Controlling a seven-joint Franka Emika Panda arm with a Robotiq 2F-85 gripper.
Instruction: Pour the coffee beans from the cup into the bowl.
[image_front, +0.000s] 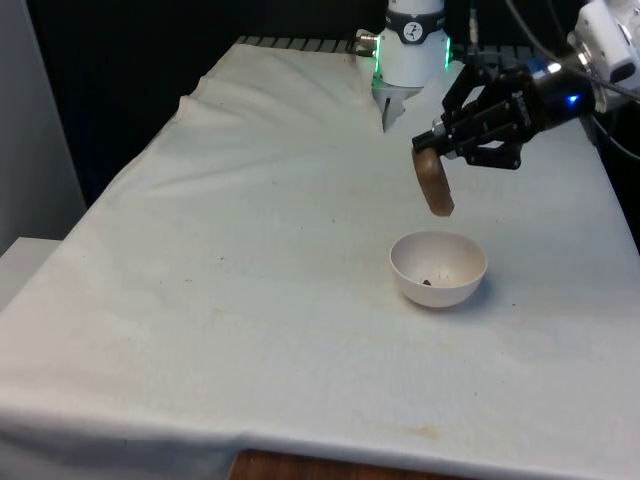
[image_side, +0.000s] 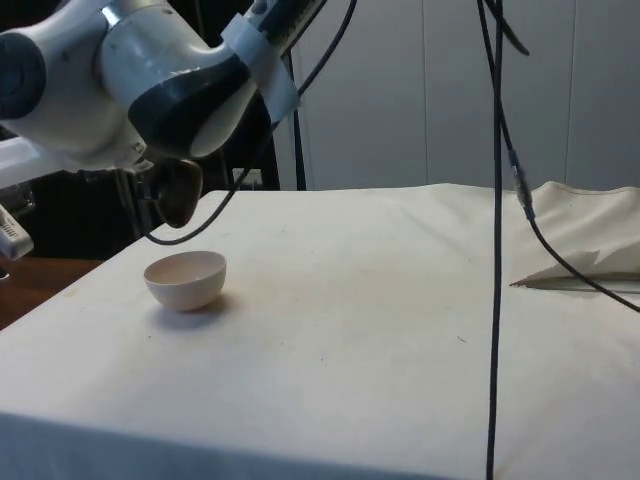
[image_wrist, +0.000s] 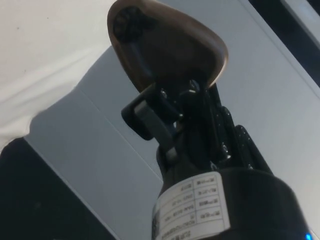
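Front view: gripper (image_front: 432, 146) holds brown cup (image_front: 434, 184) tipped above white bowl (image_front: 438, 268)

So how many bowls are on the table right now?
1. The white bowl stands on the cloth toward the front view's right, just below the tipped brown cup held in the hand.

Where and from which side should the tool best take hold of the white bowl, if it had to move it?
Grip the bowl at its thin rim, coming straight down from above. It stands upright and open on the cloth, and its round sides would probably slip. The tool is now busy holding the tilted brown cup.
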